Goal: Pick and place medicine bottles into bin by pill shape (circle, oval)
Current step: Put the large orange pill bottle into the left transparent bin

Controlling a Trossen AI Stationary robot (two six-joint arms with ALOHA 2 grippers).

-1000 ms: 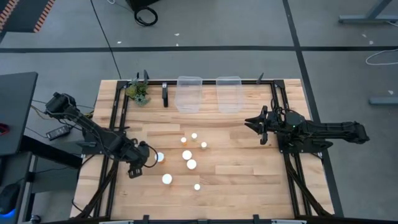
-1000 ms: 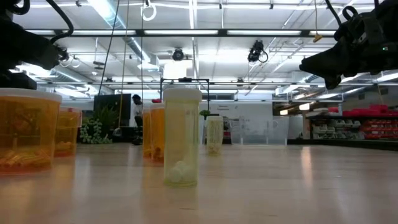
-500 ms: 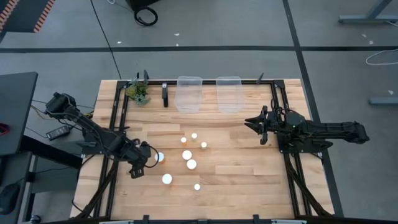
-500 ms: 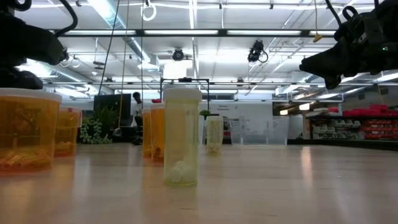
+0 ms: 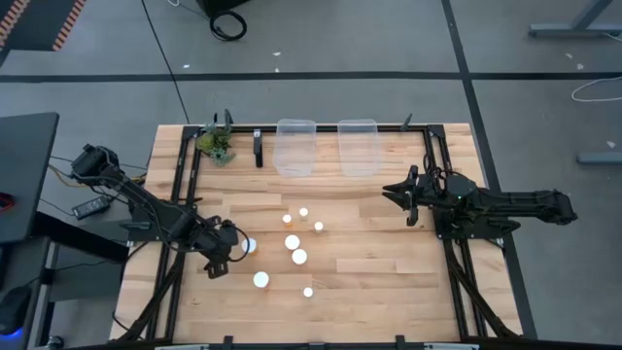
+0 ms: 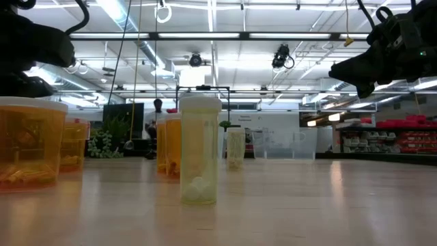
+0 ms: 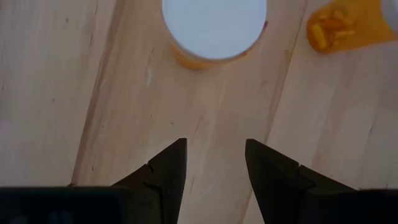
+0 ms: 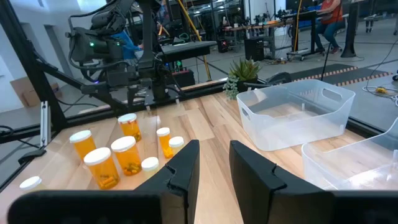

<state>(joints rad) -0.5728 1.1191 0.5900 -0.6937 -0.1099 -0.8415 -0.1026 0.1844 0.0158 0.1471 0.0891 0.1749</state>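
Observation:
Several orange medicine bottles with white caps stand upright on their bases in a loose group mid-table (image 5: 292, 242); they also show in the low view (image 6: 199, 150) and the right wrist view (image 8: 124, 152). My left gripper (image 5: 225, 253) is open and empty, just left of the leftmost bottle (image 5: 250, 246). In the left wrist view that bottle's cap (image 7: 214, 28) lies ahead of the open fingers (image 7: 214, 155), with bare wood between them. My right gripper (image 5: 397, 194) waits at the right, open and empty (image 8: 214, 158).
Two clear plastic bins (image 5: 295, 146) (image 5: 358, 146) stand side by side at the far edge. A small green plant (image 5: 216, 144) sits at the far left corner. Black rails (image 5: 180, 194) run along both sides of the table. Bare wood lies between the bottles and the bins.
My left gripper has crept a little toward the table's right, toward the leftmost bottle, still open. The bottles have not moved.

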